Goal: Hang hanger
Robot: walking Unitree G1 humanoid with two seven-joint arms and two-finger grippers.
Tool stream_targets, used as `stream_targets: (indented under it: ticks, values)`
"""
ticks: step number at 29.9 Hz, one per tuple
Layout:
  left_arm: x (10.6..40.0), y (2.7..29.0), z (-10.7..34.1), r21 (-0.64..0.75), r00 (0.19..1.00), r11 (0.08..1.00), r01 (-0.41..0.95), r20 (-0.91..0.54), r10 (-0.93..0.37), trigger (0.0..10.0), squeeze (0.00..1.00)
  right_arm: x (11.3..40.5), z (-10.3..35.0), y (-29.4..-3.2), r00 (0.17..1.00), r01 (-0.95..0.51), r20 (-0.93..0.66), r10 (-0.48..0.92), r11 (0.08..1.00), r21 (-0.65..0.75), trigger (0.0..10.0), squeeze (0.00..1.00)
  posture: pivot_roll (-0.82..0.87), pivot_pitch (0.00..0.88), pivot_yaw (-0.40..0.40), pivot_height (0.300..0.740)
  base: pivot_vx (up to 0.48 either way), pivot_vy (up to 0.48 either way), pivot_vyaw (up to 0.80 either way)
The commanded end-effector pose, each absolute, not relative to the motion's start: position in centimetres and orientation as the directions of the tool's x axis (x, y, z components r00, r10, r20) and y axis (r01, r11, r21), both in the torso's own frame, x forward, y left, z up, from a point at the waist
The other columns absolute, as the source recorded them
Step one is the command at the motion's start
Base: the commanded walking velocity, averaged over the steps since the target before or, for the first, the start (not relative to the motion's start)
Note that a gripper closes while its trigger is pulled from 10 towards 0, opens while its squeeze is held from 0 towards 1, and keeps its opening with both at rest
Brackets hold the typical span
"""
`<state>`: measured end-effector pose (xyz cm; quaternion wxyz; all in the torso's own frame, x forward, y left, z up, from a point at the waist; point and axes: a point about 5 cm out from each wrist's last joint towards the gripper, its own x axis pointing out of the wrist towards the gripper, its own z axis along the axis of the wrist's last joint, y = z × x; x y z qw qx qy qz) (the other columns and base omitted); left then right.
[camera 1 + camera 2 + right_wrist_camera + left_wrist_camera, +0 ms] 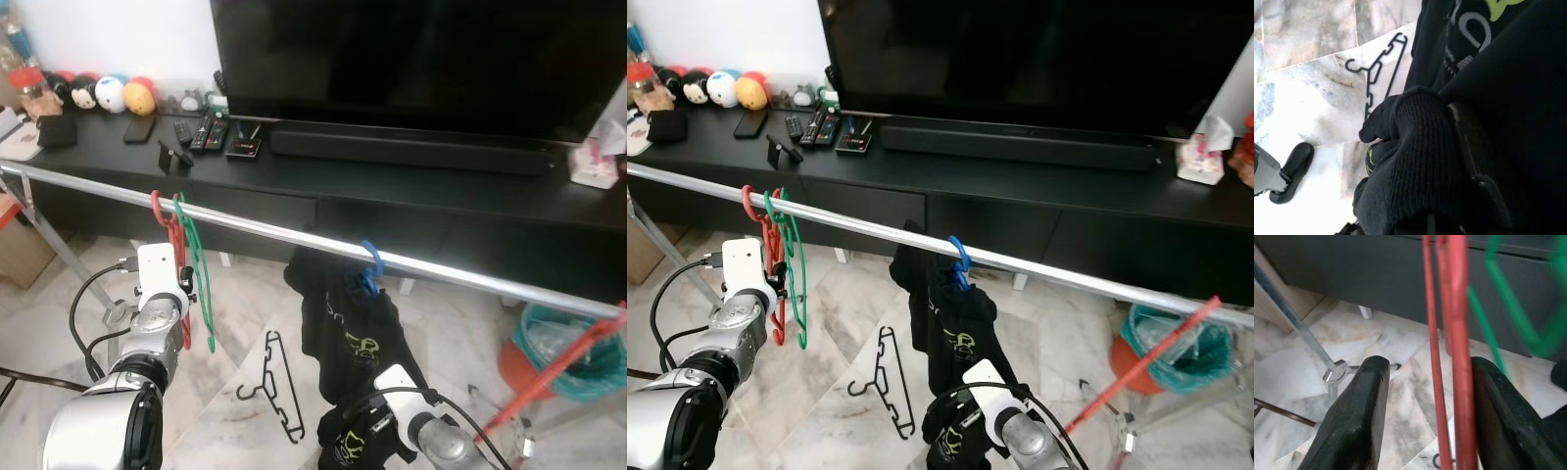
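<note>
A red hanger (pixel 174 235) hangs by its hook on the silver rail (pixel 294 233), with a green hanger (pixel 201 284) just to its right. My left gripper (pixel 1430 401) is raised to the red hanger and stands open. The red bars (pixel 1457 357) pass between its fingers (pixel 1359 416), close to one of them. Further right on the rail, a blue hanger (pixel 370 259) carries a black shirt (pixel 353 323). My right gripper (pixel 1449 147) is low, pressed into the shirt's lower cloth (pixel 1415 147), which covers its fingers. A black hanger (pixel 279 387) lies on the marble floor.
Behind the rail is a long black TV console (pixel 411 186) with a TV (pixel 411 59), a soundbar (pixel 407 150), remotes (pixel 206 132) and plush toys (pixel 113 93). A teal bin (pixel 568 348) and a red pole (pixel 558 367) stand at the right. A rack leg (pixel 59 250) slants down at the left.
</note>
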<state>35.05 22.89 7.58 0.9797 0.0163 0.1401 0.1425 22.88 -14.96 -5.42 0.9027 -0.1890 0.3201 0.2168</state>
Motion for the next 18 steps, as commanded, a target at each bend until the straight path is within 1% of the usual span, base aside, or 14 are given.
stream_targets:
  ticks: [1,5,15,18]
  values:
    - [35.21,22.84,7.82,0.073,0.92,0.957,-0.282,-0.263,0.291,10.0,0.0,23.6,-4.87,-14.93,0.724,-0.502,-0.633,0.275,0.839,-0.209,10.0,0.0,-0.11,0.009,0.001,0.736,0.274,0.0,0.0]
    - [35.28,22.84,7.97,0.069,0.922,0.956,-0.284,-0.254,0.292,10.0,0.0,23.66,-4.84,-14.9,0.722,-0.503,-0.634,0.276,0.839,-0.209,10.0,0.0,-0.11,0.009,0.001,0.736,0.264,0.0,0.0]
    - [35.37,22.82,8.16,0.073,0.926,0.957,-0.281,-0.243,0.29,10.0,0.0,23.61,-4.91,-14.83,0.717,-0.506,-0.64,0.276,0.838,-0.206,10.0,0.0,-0.11,0.012,0.0,0.736,0.0,0.0,0.0]
    - [35.25,23.08,8.07,0.085,0.919,0.951,-0.297,-0.245,0.309,10.0,0.0,23.48,-5.0,-14.87,0.715,-0.506,-0.643,0.273,0.838,-0.206,10.0,0.0,-0.11,0.012,0.0,0.736,0.0,0.0,0.0]
